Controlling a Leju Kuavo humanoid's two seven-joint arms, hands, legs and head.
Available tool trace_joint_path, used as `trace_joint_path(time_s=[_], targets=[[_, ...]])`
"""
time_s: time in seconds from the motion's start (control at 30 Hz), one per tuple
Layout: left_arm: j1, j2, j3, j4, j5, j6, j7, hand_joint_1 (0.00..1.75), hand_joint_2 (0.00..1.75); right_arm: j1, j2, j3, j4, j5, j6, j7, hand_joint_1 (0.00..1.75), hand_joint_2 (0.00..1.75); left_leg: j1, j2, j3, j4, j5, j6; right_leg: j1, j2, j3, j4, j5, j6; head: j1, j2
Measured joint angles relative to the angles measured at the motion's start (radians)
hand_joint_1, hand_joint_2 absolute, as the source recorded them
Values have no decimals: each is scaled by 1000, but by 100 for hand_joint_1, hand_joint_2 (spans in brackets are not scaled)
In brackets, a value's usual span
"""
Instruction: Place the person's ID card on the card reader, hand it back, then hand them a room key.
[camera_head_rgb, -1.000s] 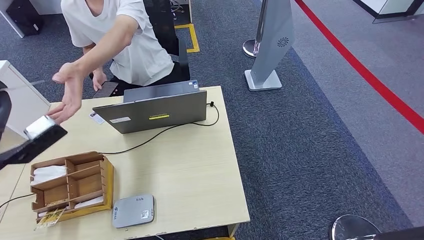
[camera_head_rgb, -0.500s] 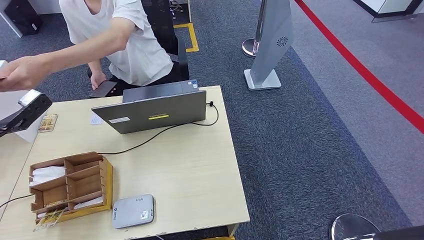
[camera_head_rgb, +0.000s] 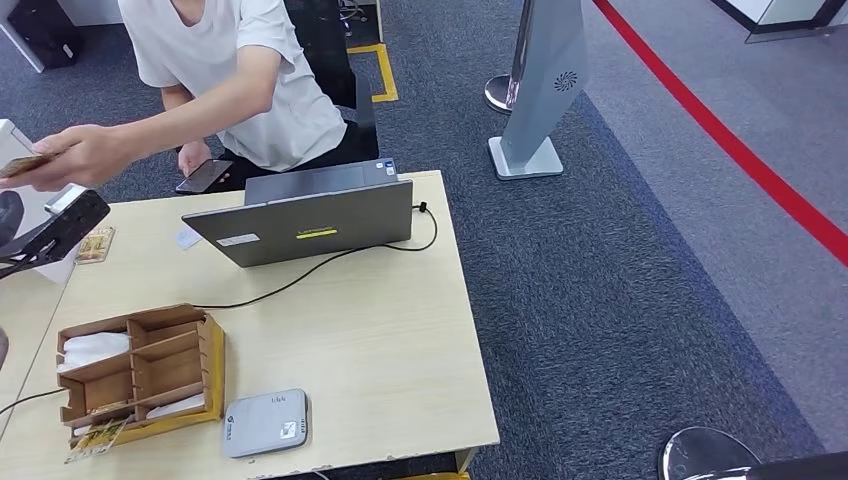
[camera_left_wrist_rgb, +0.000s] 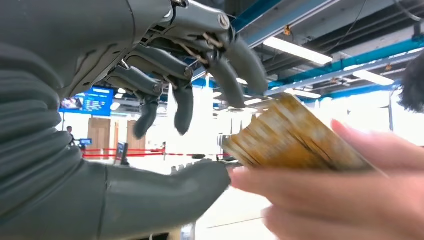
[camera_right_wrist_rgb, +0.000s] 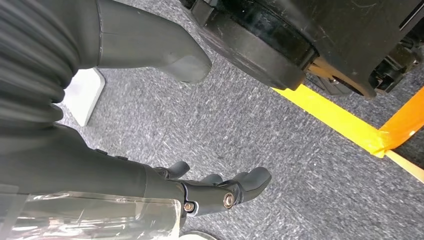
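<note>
Nearest, the robot's right hand (camera_right_wrist_rgb: 200, 192) hangs beside its body over the grey carpet. Its fingers are loosely bent, the thumb is well apart, and it holds nothing, so it has no part in the exchange.

On the near edge of the pale wooden table (camera_head_rgb: 400, 340) lies the flat grey rounded card reader (camera_head_rgb: 265, 423), within the robot's reach. I can make out no card on its top. Just beside it stands the brown compartmented wooden card box (camera_head_rgb: 140, 370), with white cards in its slots (probably the room keys, kept handy). A yellowish card (camera_head_rgb: 97, 438) pokes out at its near corner. Farther back an open grey laptop (camera_head_rgb: 310, 218) faces the person, and another small yellowish card (camera_head_rgb: 96, 243) lies on the table near the far left corner.

The action is at the far left. The left hand (camera_left_wrist_rgb: 165, 60) is raised toward the person in the white T-shirt (camera_head_rgb: 240, 70), fingers spread above and thumb below, gripping nothing. The blurred gold-brown card (camera_left_wrist_rgb: 295, 142) sits in front of that gap, pinched in the person's hand (camera_left_wrist_rgb: 340, 195). The card touches no robot finger that I can see.

That fits either the person offering the ID card to the waiting hand or a card just passed over to them. Which of the two it is, and which card, I cannot tell.
</note>
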Motion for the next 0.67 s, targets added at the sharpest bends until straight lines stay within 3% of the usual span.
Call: trace_joint_path(time_s=[0.27,0.4,0.53,0.63,0.67], targets=[[164,41,44,-176,56,49,-33,0,175,32,-13,2,-13,-17,-16,-3,0,175,0,0,-2,0,0,0,0,0,-1,0,-1,1,0,0],[268,67,82,-272,107,107,-90,0,175,56,-20,-7,-30,-6,-16,13,0,175,0,2,-1,0,-1,1,0,2,-1,0,-1,1,0,0],[511,89,205,-433,212,216,-190,0,175,101,-33,-29,-64,38,-17,52,0,175,0,7,0,-1,-5,0,-1,6,-1,0,-2,0,1,0],[708,54,350,-539,491,232,-390,0,175,135,-48,-55,-102,83,-17,96,0,175,0,10,0,-1,-7,1,-1,8,-2,0,-5,1,0,0],[735,43,374,-552,550,223,-427,0,175,138,-51,-57,-108,88,-17,102,0,175,-1,9,0,-1,-8,1,-1,8,-2,0,-5,2,0,0]])
